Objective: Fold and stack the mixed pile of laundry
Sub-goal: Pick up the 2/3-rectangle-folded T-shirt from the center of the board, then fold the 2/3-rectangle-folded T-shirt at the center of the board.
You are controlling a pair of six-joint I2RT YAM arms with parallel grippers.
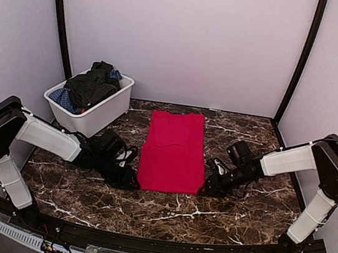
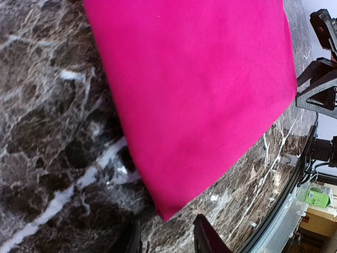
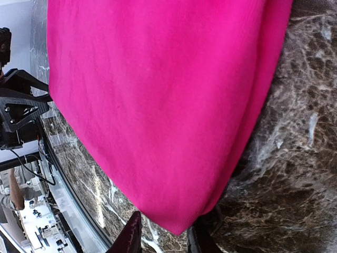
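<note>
jaws parted and holding nothing, left gripper [image 2: 166,238] and right gripper [image 3: 163,237] each have a red cloth [image 1: 173,152] corner lying just ahead.

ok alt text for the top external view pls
A red cloth lies flat in the middle of a dark marble table, with the left tool at its near left corner and the right tool at its near right corner. A white bin of dark garments sits at the back left.
</note>
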